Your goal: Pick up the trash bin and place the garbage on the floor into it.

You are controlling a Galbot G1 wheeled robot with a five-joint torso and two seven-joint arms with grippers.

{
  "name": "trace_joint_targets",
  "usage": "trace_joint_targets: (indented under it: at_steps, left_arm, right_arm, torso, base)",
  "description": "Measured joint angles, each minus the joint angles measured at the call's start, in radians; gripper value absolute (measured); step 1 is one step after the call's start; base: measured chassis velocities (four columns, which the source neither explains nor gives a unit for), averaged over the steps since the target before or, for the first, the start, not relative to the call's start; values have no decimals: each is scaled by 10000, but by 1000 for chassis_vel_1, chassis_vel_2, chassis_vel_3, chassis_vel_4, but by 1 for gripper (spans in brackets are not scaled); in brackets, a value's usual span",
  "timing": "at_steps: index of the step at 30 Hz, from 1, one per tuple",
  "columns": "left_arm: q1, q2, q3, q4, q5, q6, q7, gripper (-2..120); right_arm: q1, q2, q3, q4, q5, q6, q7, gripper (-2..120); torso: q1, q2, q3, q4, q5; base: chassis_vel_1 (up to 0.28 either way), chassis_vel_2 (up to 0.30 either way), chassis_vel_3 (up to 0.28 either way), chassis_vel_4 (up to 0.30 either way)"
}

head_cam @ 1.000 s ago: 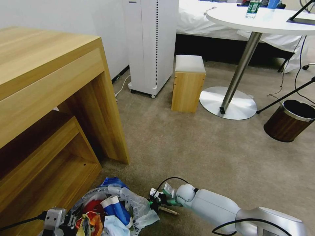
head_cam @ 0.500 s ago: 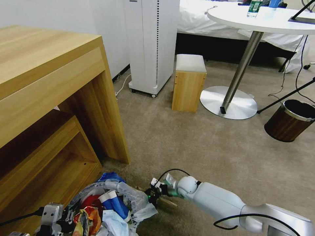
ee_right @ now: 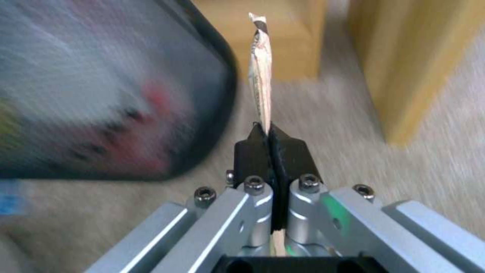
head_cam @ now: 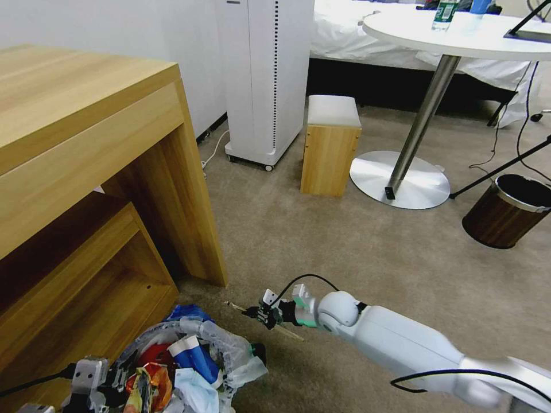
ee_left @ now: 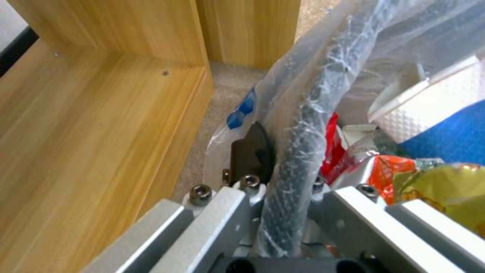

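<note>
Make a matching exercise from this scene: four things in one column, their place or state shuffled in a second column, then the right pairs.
1. wooden stick
2. trash bin
3. brown bin
4. green-label bottle

a. on the round white table
b. pinched in the right gripper
c. rim clamped by the left gripper
d. upright on the floor, far right

Pairs: 1-b, 2-c, 3-d, 4-a

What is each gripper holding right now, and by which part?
The right gripper pinches the wooden stick near its middle. The left gripper clamps the bagged rim of the trash bin.
</note>
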Motion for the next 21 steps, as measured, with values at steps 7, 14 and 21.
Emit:
trace_joint_targets:
  at_steps: [7,14,21]
  left_arm:
    - [-269,445,-61,278,-358,0,-238,0]
    - [-387,861,-69,415,-797,73,-482,0]
    - [-284,1540,-175,413,-1649,620,-1185,0]
  right_arm:
    - [460,-326,21,708,132,909,-295,0]
    - [968,-472,50,1431,909,1312,-493,0]
    - [1459,-591,69,2805,2319,1818,-655,0]
  torso:
    - [0,0,0,1,-2]
    - [0,0,1,1,-2]
    - [-3,0,-1,17,-10]
  base:
    - [0,0,0,0]
    - [0,0,0,0]
    - [0,0,0,0]
